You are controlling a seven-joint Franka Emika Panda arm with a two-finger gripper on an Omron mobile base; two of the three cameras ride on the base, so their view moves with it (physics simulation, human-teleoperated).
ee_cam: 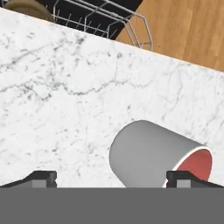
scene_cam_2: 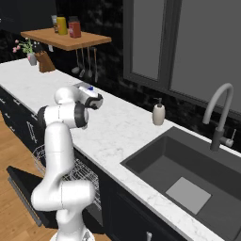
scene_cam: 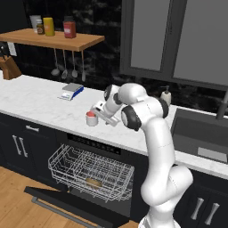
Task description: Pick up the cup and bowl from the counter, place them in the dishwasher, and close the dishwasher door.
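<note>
Now my gripper point(ee_cam: 111, 179) hangs spread wide over the cup point(ee_cam: 155, 156) on the counter point(ee_cam: 65, 100), grasping nothing, fingers set to straddle its wall.

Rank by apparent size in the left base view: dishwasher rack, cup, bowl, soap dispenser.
1. dishwasher rack, clearly largest.
2. soap dispenser.
3. cup and bowl: both small; the rack wires partly hide the bowl, so unranked.
</note>
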